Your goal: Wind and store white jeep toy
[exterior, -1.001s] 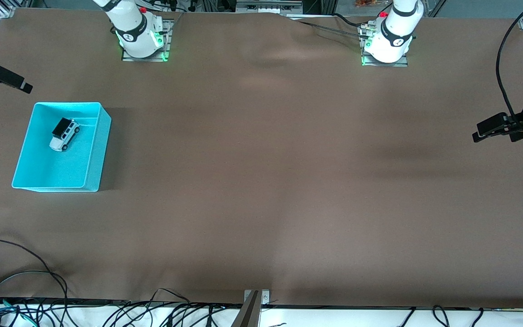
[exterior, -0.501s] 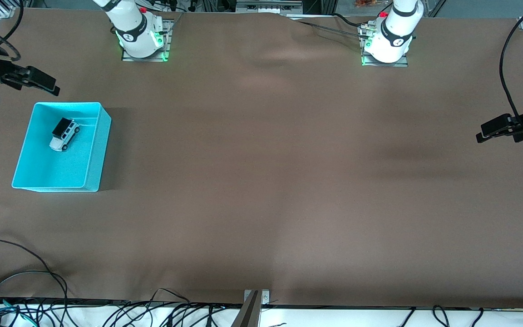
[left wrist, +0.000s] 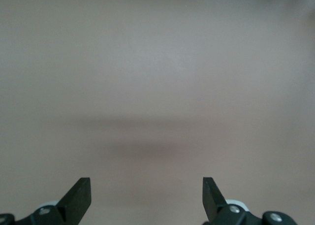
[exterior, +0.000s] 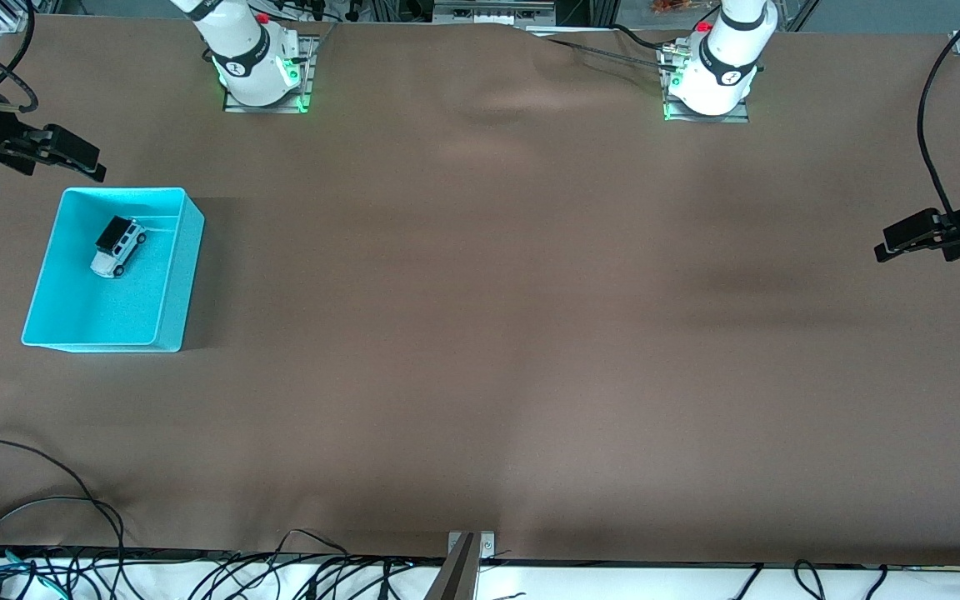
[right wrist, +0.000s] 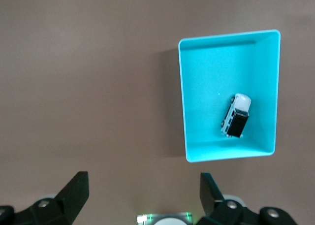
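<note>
The white jeep toy (exterior: 118, 247) (right wrist: 236, 115), boxy with a black roof, sits on its wheels inside the turquoise bin (exterior: 181, 275) (right wrist: 183, 97), in the part of the bin farther from the front camera. My right gripper (exterior: 84, 161) (right wrist: 144, 189) hangs open and empty, high over the table at the right arm's end, just off the bin's rim. My left gripper (exterior: 892, 241) (left wrist: 147, 193) hovers open and empty over bare brown table at the left arm's end.
The brown table cover (exterior: 480, 333) is wrinkled between the two arm bases (exterior: 263, 79) (exterior: 707, 87). Loose black cables (exterior: 47, 533) lie along the table edge nearest the front camera. A metal bracket (exterior: 470, 550) sits mid-edge there.
My right gripper swung in from the table's edge to a spot beside the bin's rim. The left gripper has stayed in place. The jeep and bin have not moved.
</note>
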You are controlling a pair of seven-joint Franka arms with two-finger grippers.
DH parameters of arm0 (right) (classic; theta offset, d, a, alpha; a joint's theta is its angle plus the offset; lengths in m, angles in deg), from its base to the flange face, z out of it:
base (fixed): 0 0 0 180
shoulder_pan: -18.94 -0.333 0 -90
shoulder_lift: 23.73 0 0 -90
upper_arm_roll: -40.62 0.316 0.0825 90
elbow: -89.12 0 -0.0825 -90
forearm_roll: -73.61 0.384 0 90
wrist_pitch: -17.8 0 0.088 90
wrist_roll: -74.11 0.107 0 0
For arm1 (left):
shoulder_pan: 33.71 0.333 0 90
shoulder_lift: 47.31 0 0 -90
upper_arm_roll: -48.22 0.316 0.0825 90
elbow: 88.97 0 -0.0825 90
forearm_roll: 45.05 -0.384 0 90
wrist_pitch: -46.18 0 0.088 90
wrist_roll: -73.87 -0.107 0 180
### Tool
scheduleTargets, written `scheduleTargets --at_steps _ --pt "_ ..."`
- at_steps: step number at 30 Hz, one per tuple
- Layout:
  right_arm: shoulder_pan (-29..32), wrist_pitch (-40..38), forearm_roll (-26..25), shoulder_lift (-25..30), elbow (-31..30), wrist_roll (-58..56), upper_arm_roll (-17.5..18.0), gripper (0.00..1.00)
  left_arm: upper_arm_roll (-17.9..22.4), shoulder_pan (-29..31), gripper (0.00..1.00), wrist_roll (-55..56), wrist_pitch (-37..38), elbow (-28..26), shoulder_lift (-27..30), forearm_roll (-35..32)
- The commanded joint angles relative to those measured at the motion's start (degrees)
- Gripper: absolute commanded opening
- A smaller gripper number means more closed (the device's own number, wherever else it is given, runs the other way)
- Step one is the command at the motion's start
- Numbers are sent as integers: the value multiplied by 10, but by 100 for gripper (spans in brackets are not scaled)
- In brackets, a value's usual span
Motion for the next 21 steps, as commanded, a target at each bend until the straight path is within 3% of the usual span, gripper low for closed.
scheduleTargets --at_steps 1,8,21 --pt "4 25 2 -9 2 -12 2 100 0 3 100 -14 1 5 7 15" --pt "4 17 2 -5 -2 -12 1 100 -1 3 100 -61 2 5 10 2" --pt "4 13 2 -3 -2 -13 1 100 -17 -4 100 -54 3 2 13 -49"
